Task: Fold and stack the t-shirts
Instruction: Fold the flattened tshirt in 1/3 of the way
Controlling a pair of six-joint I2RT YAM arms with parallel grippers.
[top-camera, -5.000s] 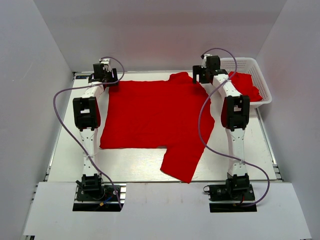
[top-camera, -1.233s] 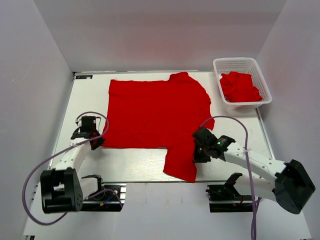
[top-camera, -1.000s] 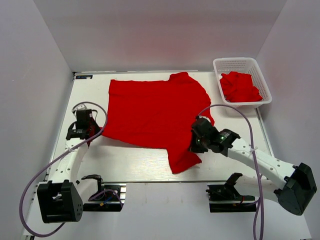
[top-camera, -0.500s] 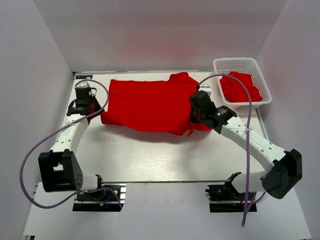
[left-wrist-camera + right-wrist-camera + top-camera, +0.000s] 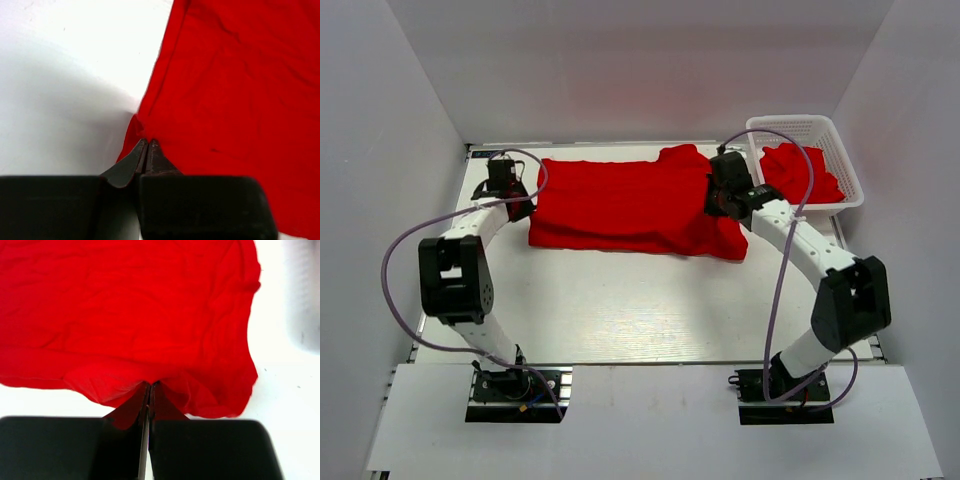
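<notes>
The plain bright red short-sleeved cloth t-shirt (image 5: 620,205) lies doubled over as a long band across the far part of the white table (image 5: 620,300). The left gripper (image 5: 146,143) has its jaws pressed together on a pinch of cloth at the band's left end. The right gripper (image 5: 149,386) is clamped in the same way on a bunched fold at the right end. A second red t-shirt (image 5: 802,175) lies crumpled inside the white plastic lattice basket (image 5: 800,122) at the far right corner, near the right gripper.

Red t-shirt (image 5: 630,205) folded double, flat; second t-shirt (image 5: 800,172) seemingly crumpled in basket (image 5: 798,122).
</notes>
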